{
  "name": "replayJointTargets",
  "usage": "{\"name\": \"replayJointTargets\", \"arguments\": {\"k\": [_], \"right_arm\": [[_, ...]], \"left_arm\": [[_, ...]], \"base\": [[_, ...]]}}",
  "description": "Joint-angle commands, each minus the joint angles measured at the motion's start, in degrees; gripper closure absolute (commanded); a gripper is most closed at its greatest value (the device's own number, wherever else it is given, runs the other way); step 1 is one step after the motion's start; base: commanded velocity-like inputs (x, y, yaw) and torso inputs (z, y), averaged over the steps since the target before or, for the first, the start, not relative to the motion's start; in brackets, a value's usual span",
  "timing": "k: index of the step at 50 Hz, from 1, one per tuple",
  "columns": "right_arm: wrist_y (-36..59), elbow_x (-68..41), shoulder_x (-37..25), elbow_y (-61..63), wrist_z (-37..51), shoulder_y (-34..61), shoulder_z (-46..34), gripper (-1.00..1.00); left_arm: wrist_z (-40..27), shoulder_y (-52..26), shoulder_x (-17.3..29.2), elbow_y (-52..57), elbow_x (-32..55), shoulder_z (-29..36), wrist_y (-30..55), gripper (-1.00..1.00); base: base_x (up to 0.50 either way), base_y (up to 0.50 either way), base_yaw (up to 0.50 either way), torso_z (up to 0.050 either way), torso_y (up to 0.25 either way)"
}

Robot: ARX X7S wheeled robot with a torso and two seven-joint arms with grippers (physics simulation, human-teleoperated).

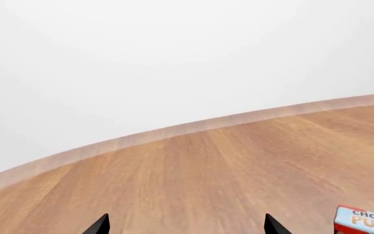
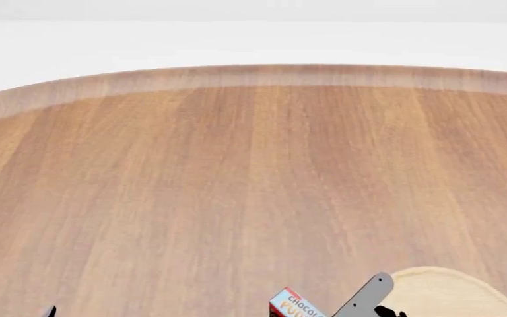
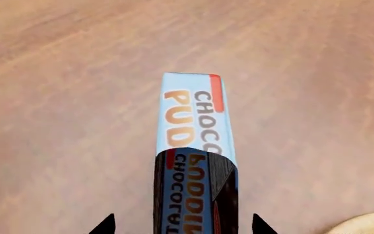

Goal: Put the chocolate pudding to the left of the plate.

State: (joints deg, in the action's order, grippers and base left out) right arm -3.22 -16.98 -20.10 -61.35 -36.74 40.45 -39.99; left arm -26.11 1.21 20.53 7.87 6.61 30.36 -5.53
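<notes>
Light-blue carton (image 3: 194, 122) lettered "CHOCO… PUD…" stands just left of the wooden plate (image 2: 447, 290), between the right gripper's (image 3: 181, 226) spread fingertips, contact unclear; left gripper (image 1: 185, 225) gapes.

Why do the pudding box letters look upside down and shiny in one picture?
Right wrist view: the chocolate pudding has a glossy dark face mirroring its lettering. Head view: soft even light, hardly any shadow by the plate. Left wrist view: sharp, no glare.

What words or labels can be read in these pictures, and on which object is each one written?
"CHOCO" over "PUD", cut off: light blue top of the chocolate pudding, right wrist view.
"CHOCOLATE PUDDING", upside down and partly hidden: its dark front.
"CHOCO", cut off: same carton, head and left wrist views.
Nothing else carries text.
</notes>
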Motion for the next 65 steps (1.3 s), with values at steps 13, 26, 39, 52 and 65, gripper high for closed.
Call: {"name": "replayJointTargets", "arguments": {"k": [13, 26, 39, 52, 65], "right_arm": [[-1.5, 0.4, 0.36, -2.02, -0.31, -0.05, 0.25, -1.0], [3.37, -0.71, -2.92, 8.26, 1.52, -2.95, 0.63, -1.0], [12.99, -4.03, -9.84, 30.03, 5.68, -7.19, 2.23, -1.0], [22.38, -9.99, -20.1, 60.18, 11.94, -11.74, 6.26, -1.0], [34.47, -18.29, -24.95, 86.22, 34.32, -17.0, 17.32, -1.0]], "left_arm": [[-0.1, -0.29, 0.04, -0.3, -0.02, 0.49, -0.01, -1.0], [-0.36, -0.19, 0.13, -0.19, -0.12, 0.69, -0.02, -1.0], [-0.41, -0.3, 0.19, -0.39, -0.24, 1.0, -0.16, -1.0], [-0.55, -0.39, 0.28, -0.18, -0.3, 1.23, 0.13, -1.0], [-0.87, -0.52, 0.73, 0.28, 0.04, 0.77, 0.19, -1.0]], "base": [[0.0, 0.0, 0.0, 0.0, 0.0], [0.0, 0.0, 0.0, 0.0, 0.0], [0.0, 0.0, 0.0, 0.0, 0.0], [0.0, 0.0, 0.0, 0.0, 0.0], [0.0, 0.0, 0.0, 0.0, 0.0]]}}
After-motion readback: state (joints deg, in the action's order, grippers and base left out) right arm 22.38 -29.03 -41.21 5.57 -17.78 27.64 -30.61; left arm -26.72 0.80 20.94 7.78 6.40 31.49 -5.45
